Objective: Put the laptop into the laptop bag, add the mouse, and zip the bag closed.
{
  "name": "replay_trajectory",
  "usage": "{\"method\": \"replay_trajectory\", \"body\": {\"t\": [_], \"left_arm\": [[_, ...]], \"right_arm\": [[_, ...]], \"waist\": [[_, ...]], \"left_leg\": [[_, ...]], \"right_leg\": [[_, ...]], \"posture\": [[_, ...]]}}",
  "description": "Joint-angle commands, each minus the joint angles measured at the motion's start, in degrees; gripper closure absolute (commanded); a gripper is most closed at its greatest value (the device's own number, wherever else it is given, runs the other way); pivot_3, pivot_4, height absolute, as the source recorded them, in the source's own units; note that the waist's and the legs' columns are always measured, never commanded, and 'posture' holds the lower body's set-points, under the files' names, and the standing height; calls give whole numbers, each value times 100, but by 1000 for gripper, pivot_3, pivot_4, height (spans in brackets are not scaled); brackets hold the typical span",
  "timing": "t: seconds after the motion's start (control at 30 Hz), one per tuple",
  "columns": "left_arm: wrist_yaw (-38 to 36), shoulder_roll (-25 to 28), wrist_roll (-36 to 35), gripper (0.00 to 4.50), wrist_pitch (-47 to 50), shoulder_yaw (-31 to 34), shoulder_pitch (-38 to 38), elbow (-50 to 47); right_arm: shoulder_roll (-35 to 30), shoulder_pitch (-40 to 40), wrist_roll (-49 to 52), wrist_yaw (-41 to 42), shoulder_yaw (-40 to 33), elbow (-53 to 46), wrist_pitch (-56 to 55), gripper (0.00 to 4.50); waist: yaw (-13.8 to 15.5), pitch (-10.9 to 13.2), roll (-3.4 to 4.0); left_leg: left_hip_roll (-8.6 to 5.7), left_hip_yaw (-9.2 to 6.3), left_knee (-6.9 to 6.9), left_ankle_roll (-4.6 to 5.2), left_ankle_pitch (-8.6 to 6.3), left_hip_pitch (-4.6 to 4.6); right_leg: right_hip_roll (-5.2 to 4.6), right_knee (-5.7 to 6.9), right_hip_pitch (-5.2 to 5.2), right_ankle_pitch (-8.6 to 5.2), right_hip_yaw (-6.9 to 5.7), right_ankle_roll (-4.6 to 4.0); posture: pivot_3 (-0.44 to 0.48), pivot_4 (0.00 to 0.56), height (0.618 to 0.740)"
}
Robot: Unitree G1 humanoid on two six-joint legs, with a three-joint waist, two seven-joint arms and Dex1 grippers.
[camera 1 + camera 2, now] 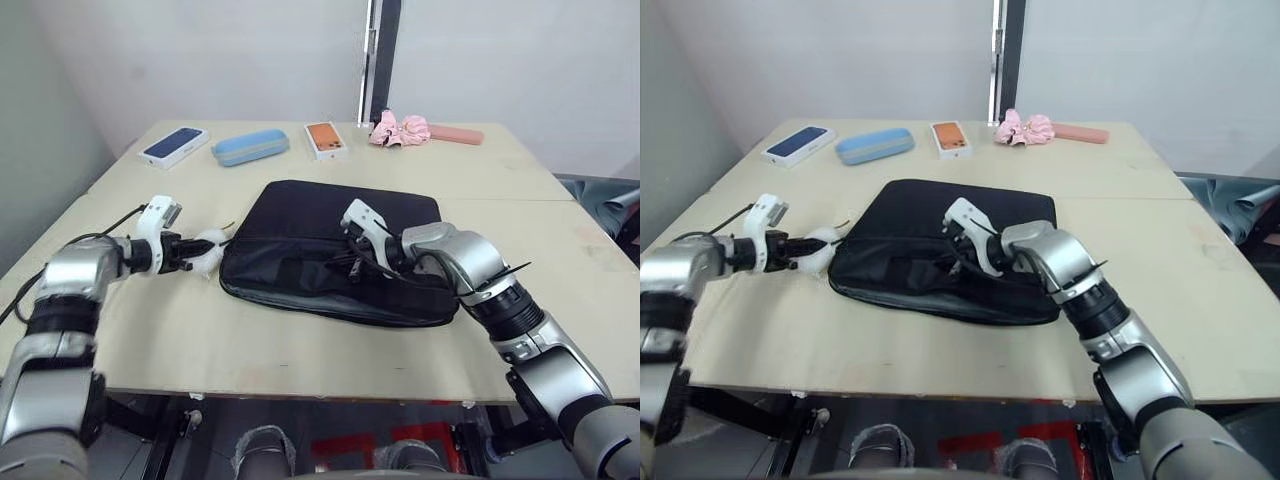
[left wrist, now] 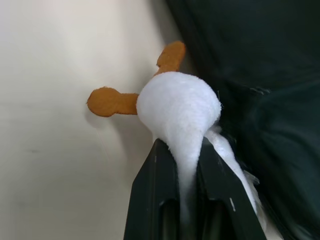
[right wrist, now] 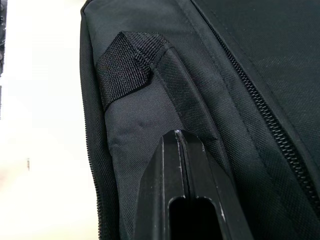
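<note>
The black laptop bag (image 1: pixel 330 225) lies flat in the middle of the table. My left gripper (image 1: pixel 195 252) is at the bag's left corner, shut on a fluffy white oval thing (image 2: pixel 177 100) with orange-brown tags that sits against the bag's edge. My right gripper (image 1: pixel 352 262) is shut, its tips resting on the bag's front by a black handle strap (image 3: pixel 131 62) and the zipper line. Nothing shows between its fingers. The laptop and the mouse are hidden or out of view.
Along the table's far side lie a dark blue phone box (image 1: pixel 173 146), a light blue case (image 1: pixel 250 147), an orange phone box (image 1: pixel 325 140) and a pink bundle (image 1: pixel 400 129). The table's near edge runs just in front of the bag.
</note>
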Motion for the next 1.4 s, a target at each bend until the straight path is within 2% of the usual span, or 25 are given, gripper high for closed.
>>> {"method": "replay_trajectory", "body": {"t": [0.03,0.23,0.33,0.53,0.67,0.83,1.07,1.27,1.4], "left_arm": [[-321,385,-595,4477,161,577,563,-1526],[-956,1071,-724,4477,-304,839,2026,-2761],[-1091,1329,-659,4477,-587,959,2503,-3155],[-1383,1576,-823,4477,-1096,1371,3027,-4068],[-1189,1493,-859,4477,-1225,1284,3102,-4704],[-917,1494,-214,4477,-1950,713,3281,-5177],[-693,1268,-469,4477,-1893,179,2904,-5601],[-545,1087,149,4477,-1989,-1221,2621,-5874],[-454,774,261,4477,-1965,-1728,2169,-5788]], "right_arm": [[-57,-25,-130,-59,-52,45,18,4500],[-114,-11,-161,42,34,67,10,4500],[-110,-39,-186,102,101,115,-16,4500],[-1,-179,-226,174,199,309,-54,4500],[-7,-181,-230,212,249,300,-33,4500],[-6,-191,-227,276,286,289,10,4500],[8,-260,-257,349,299,331,33,4500],[2,-268,-279,426,386,295,91,4500],[-14,-300,-292,485,412,315,114,4500]], "waist": [[-4,1,0],[-32,3,2],[-24,3,1],[-65,3,1],[-93,3,1],[-97,3,1],[-96,2,0],[-94,1,-1],[-87,1,-1]], "left_leg": [[0,1,-6,0,0,0],[0,14,-24,-1,0,8],[1,17,-37,-1,0,8],[4,26,-41,-3,-1,10],[5,32,-48,-3,-1,10],[5,38,-49,-3,-1,10],[6,39,-47,-4,0,11],[5,43,-47,-4,0,11],[5,42,-44,-4,1,12]], "right_leg": [[0,-4,-1,0,0,0],[1,-12,-4,-1,9,1],[3,-18,-9,-2,9,2],[8,-21,-14,-2,18,2],[8,-23,-19,-2,20,2],[9,-27,-20,-2,24,2],[10,-21,-21,-1,26,1],[10,-20,-22,-1,28,1],[10,-16,-22,-1,29,1]], "posture": [[0,150,740],[0,150,740],[0,150,740],[0,150,740],[0,150,740],[0,150,740],[0,150,740],[0,150,740],[0,150,740]]}}
